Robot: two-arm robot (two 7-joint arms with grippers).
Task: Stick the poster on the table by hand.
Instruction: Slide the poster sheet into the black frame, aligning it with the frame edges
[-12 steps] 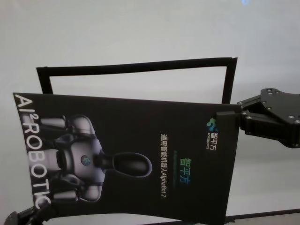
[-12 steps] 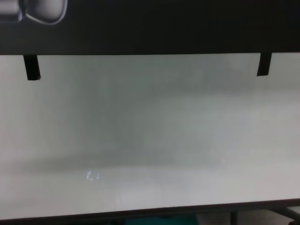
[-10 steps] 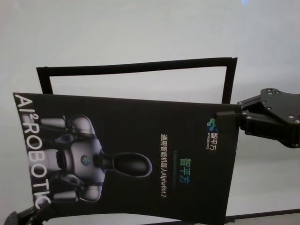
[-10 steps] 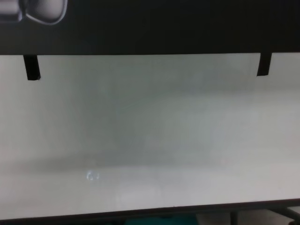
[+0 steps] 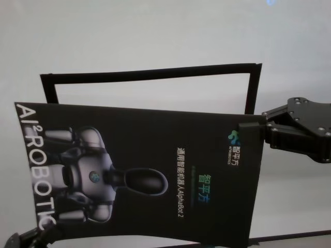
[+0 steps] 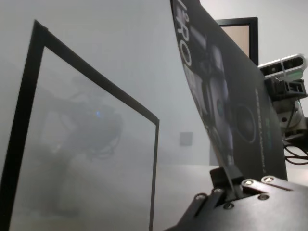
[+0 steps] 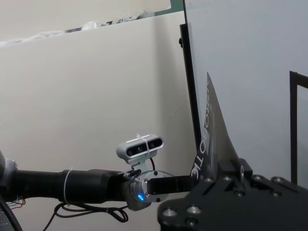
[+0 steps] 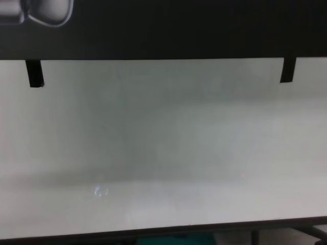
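The black glossy poster [image 5: 145, 175] with the grey-white robot picture and white lettering hangs in front of the pale board [image 5: 155, 31], slightly bowed, between both hands. My right gripper [image 5: 252, 133] is shut on its right edge near the top corner. My left gripper [image 5: 23, 240] shows only at the bottom left corner, under the poster's left end. In the left wrist view the poster [image 6: 231, 110] runs edge-on into the left gripper [image 6: 232, 182], which is shut on it. In the right wrist view the poster [image 7: 211, 139] rises out of the right gripper [image 7: 230, 169]. The chest view shows the poster [image 8: 179, 30] as a dark band across the top.
A thin black rectangular outline [image 5: 150, 74] is on the upright board behind the poster. Its two side strips [image 8: 34, 73] [image 8: 287, 70] show below the poster in the chest view. The board's dark lower edge [image 8: 163, 232] runs along the bottom. The left arm [image 7: 144, 185] shows in the right wrist view.
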